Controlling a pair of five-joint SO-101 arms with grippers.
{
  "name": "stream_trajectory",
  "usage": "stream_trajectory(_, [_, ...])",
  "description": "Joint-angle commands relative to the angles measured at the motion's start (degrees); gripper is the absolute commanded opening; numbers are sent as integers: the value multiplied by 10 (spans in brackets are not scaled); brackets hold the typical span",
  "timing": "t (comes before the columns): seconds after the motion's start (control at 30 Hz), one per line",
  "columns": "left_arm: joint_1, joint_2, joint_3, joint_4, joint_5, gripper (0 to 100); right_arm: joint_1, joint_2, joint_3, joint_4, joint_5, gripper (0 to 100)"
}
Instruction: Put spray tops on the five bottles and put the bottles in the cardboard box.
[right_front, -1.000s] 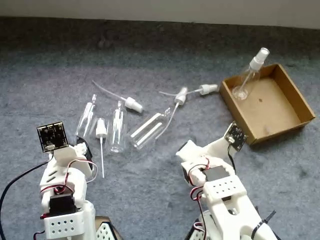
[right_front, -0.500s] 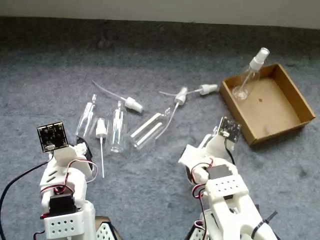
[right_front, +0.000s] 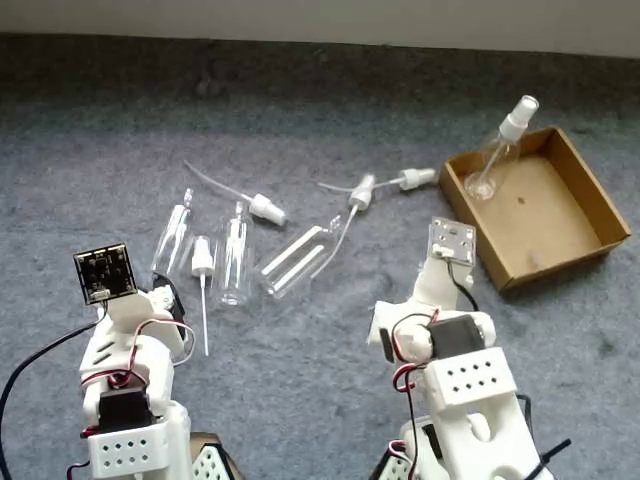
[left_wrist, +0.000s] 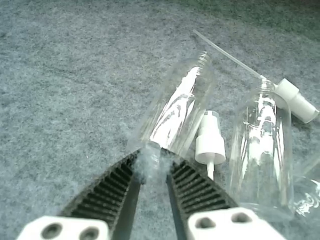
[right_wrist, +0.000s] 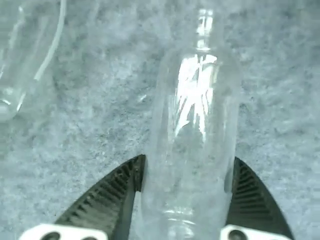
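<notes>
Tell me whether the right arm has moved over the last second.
Yes. The right arm drew its gripper back a little toward its base and to the right, lifting and tilting it.

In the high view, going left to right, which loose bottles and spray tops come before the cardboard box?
Clear plastic bottle, white spray top with dip tube, second clear bottle, another white spray top, slanted third clear bottle, tilted white spray top, white spray top nearest the box, brown cardboard box.
</notes>
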Motion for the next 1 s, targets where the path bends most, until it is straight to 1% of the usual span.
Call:
stream_trajectory(0.0, [11, -4, 10, -15, 1, 5, -7, -39, -36, 32, 110, 214])
stream_trajectory(0.13, [11, -4, 10, -15, 1, 5, -6, -52, -36, 82, 209, 214])
stream_trajectory(0.3, [11, -4, 10, -15, 1, 5, -3, -54, -10, 83, 293, 214])
stream_trajectory(0.4, [11, -4, 10, -15, 1, 5, -3, -53, 25, 54, 351, 214])
stream_trajectory(0.47, [11, -4, 10, -15, 1, 5, -3, -53, 64, 21, 403, 214])
stream_trajectory(0.53, [11, -4, 10, -15, 1, 5, -3, -53, 100, -13, 439, 214])
stream_trajectory(0.7, [11, -4, 10, -15, 1, 5, -3, -53, 153, -39, 458, 216])
stream_trajectory(0.8, [11, -4, 10, -15, 1, 5, -3, -52, 162, -36, 527, 217])
stream_trajectory(0.83, [11, -4, 10, -15, 1, 5, -3, -52, 162, -36, 535, 217])
stream_trajectory(0.97, [11, -4, 10, -15, 1, 5, -3, -52, 157, -35, 540, 224])
